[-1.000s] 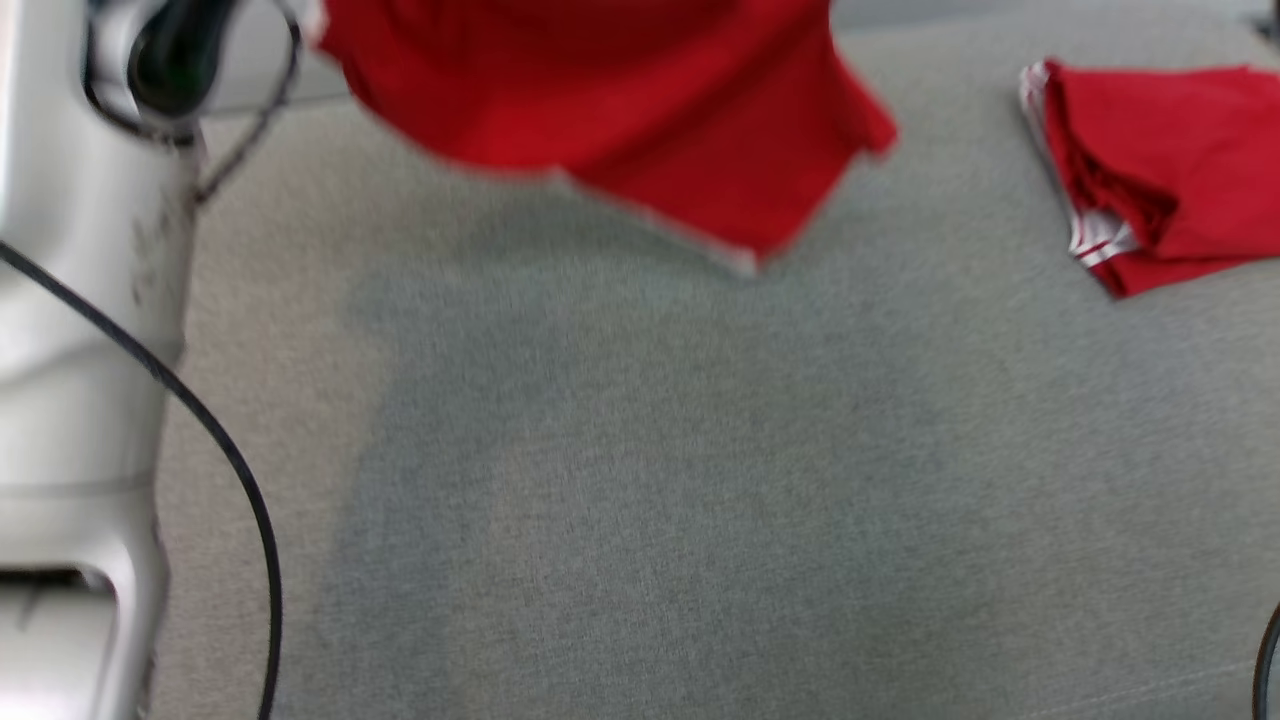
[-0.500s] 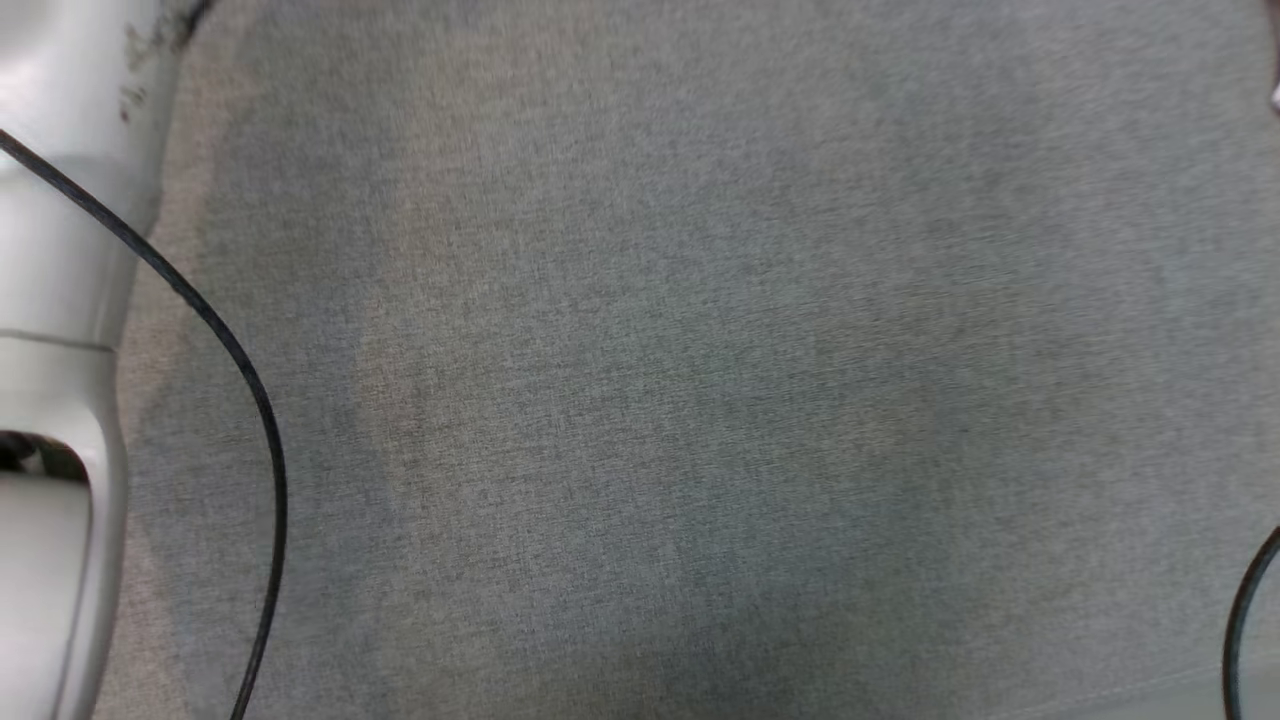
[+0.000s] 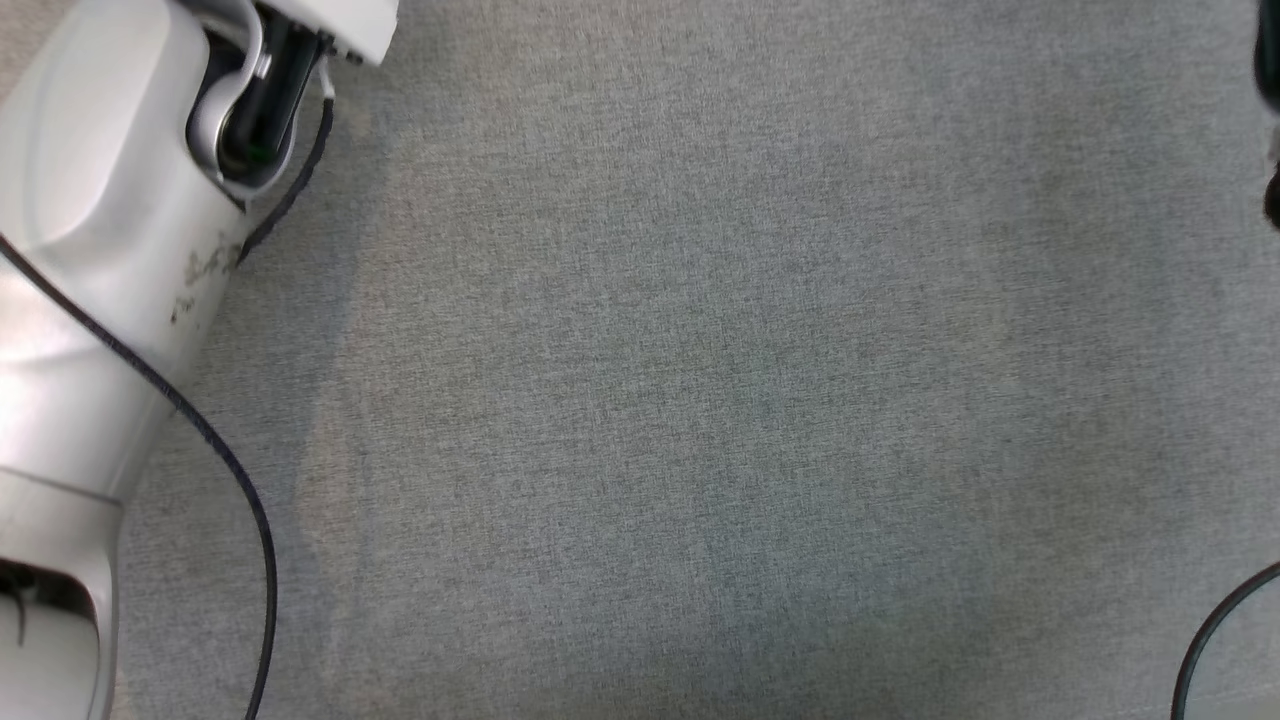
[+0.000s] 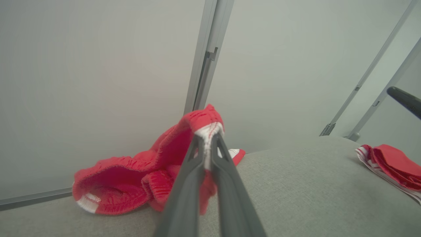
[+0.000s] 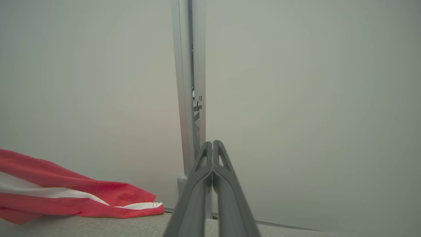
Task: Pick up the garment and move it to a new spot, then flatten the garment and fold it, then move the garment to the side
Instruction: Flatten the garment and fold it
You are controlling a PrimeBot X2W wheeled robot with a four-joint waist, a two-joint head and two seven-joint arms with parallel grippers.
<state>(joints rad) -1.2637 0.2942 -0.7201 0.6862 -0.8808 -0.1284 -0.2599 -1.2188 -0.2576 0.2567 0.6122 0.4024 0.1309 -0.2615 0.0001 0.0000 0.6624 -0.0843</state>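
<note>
In the left wrist view my left gripper (image 4: 207, 140) is shut on a white-trimmed edge of the red garment (image 4: 131, 184). That edge is lifted, while the rest lies bunched on the grey surface (image 4: 296, 191) by the wall. My right gripper (image 5: 212, 146) is shut with nothing between its fingers and points at the wall. A red cloth with a white stripe (image 5: 65, 194) lies low on its left; I cannot tell which garment it is. The head view shows my pale left forearm (image 3: 100, 200) over bare grey surface (image 3: 700, 400).
A second red garment (image 4: 391, 164), folded, lies at the right of the surface. A pale wall with metal posts (image 4: 205, 65) stands right behind the surface. Black cables (image 3: 240, 480) hang at the left and at the lower right (image 3: 1215, 630).
The head camera has swung; both red garments seen a second ago are out of its picture. The left forearm's wrist end is back at the upper left.
</note>
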